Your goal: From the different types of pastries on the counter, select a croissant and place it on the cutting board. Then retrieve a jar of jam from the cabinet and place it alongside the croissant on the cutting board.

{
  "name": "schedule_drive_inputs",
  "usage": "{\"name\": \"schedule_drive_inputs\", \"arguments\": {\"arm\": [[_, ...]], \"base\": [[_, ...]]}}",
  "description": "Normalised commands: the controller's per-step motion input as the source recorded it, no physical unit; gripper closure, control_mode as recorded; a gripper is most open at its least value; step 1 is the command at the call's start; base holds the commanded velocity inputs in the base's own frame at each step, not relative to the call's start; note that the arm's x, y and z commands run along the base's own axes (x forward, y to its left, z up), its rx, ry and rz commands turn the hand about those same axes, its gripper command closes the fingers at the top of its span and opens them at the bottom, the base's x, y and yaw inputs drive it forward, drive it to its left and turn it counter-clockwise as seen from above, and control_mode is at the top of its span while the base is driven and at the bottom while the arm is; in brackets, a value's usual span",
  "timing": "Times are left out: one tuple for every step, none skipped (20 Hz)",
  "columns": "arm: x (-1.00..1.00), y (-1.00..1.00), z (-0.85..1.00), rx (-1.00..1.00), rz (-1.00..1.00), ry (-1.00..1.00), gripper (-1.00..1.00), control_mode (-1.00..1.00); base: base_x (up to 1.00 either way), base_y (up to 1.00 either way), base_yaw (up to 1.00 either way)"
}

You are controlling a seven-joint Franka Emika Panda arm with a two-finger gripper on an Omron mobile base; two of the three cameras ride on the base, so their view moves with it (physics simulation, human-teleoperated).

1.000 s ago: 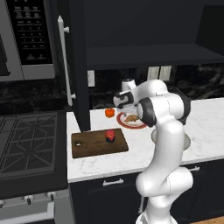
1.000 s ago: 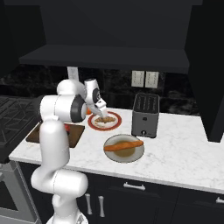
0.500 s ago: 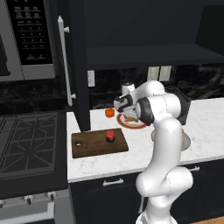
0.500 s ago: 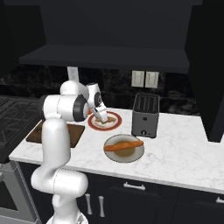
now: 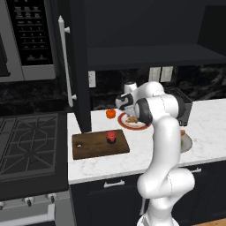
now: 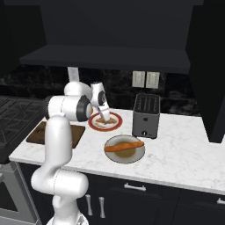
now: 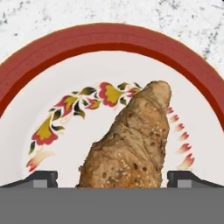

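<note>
The croissant, tan-golden with darker streaks, lies on a white plate with a red rim. My gripper is open and low over it, one fingertip on each side of the pastry's near end. From the base, the gripper points down onto that plate. The dark brown cutting board lies to the left, and the jar of jam stands on it. A long orange stick pastry rests on a grey plate.
A grey toaster stands right of the red-rimmed plate. A small orange-red round object sits on the counter behind the board. The dark cabinet door hangs open above the board. A stove lies left.
The hand has come down a little closer to the red-rimmed plate and the croissant. The jar and the other things have stayed where they were.
</note>
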Motion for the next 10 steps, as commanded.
{"name": "schedule_drive_inputs", "arguments": {"arm": [[0.03, -0.24, -0.10, 0.00, -0.15, 0.00, -1.00, -1.00], [0.00, -0.24, -0.16, 0.00, -0.15, 0.00, -1.00, -1.00], [0.00, -0.21, -0.20, 0.00, -0.15, 0.00, -1.00, -1.00], [0.00, -0.20, -0.26, 0.00, -0.15, 0.00, -1.00, -1.00], [0.00, -0.19, -0.31, 0.00, -0.15, 0.00, -1.00, -1.00], [0.00, -0.19, -0.34, 0.00, -0.15, 0.00, -1.00, -1.00], [0.00, -0.15, -0.37, 0.00, -0.15, 0.00, -1.00, -1.00], [0.00, -0.11, -0.38, 0.00, -0.15, 0.00, -1.00, -1.00], [0.00, -0.05, -0.41, 0.00, -0.14, 0.00, -1.00, -1.00], [0.00, 0.00, -0.40, 0.00, -0.13, 0.00, -1.00, -1.00]], "base": [[0.00, 0.00, 0.00], [0.00, 0.00, 0.00], [0.00, 0.00, 0.00], [0.00, 0.00, 0.00], [0.00, 0.00, 0.00], [0.00, 0.00, 0.00], [0.00, 0.00, 0.00], [0.00, 0.00, 0.00], [0.00, 0.00, 0.00], [0.00, 0.00, 0.00]]}}
